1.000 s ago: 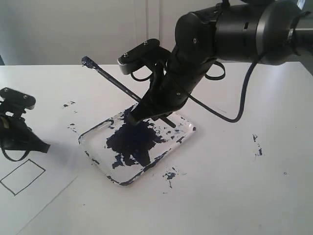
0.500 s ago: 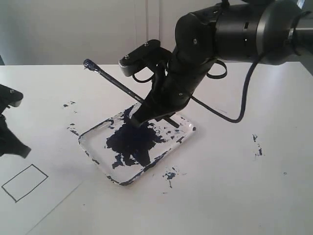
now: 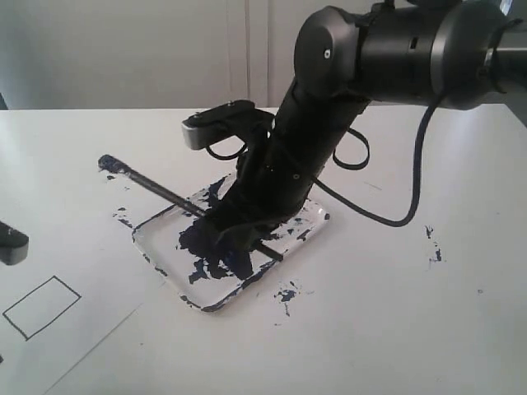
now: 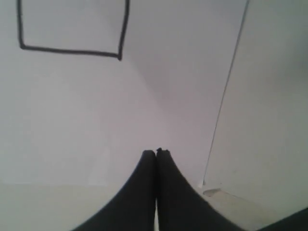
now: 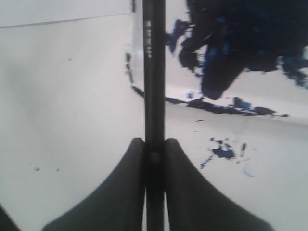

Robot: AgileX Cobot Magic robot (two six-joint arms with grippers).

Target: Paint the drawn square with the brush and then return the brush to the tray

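Right gripper (image 3: 229,229) is down low over the tray (image 3: 167,274), jaws clamped on the brush (image 3: 156,188). The wrist view confirms it: both fingers (image 5: 132,183) press against the black shaft (image 5: 154,72) with no gap. The brush lies at a shallow tilt across the tray. Its blue-smeared end pokes out past the tray's far-left rim over the table (image 3: 428,329), and a short stub of shaft shows on the near-right side of the gripper. I can't tell whether that blue end touches the tabletop. The tray sits mid-table, a big blue-black paint blotch (image 3: 222,239) spread over its floor, with the gripper right above the blotch. Paint splatters (image 3: 286,294) dot the table just off the tray's near corner, with a few more specks well off to the right. Over on the near left, the drawn square (image 3: 41,308) sits on the paper sheet (image 3: 78,333), its outline thin and black and its inside white, well apart from the tray and brush. The left gripper (image 4: 156,154) hangs over that sheet with its fingertips pressed together and nothing between them. A corner of the square (image 4: 72,24) is visible beyond them, and the sheet's edge runs just beside them.
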